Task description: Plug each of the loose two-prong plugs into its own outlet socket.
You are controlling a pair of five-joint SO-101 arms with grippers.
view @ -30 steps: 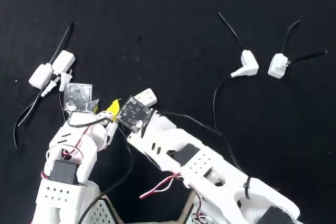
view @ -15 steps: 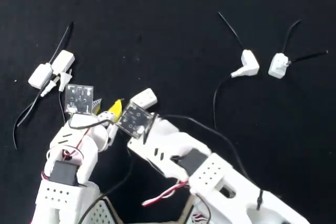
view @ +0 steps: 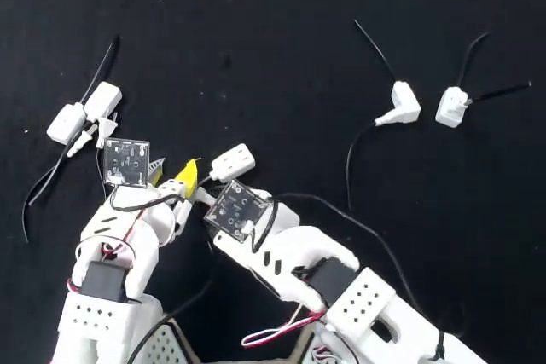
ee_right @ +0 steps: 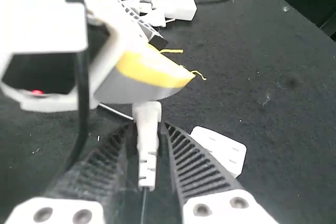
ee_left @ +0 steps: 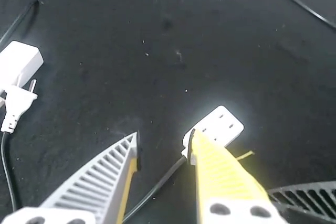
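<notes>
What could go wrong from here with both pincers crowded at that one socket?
1. Collision: the left pincer sits close over the plug gripped in the right pincer; either one moving may knock them together.
2. The socket lies loose on the table, unclamped by the open left pincer; pushing the plug in may just slide it.
3. A cable runs between the left pincer's fingers and may snag.
</notes>
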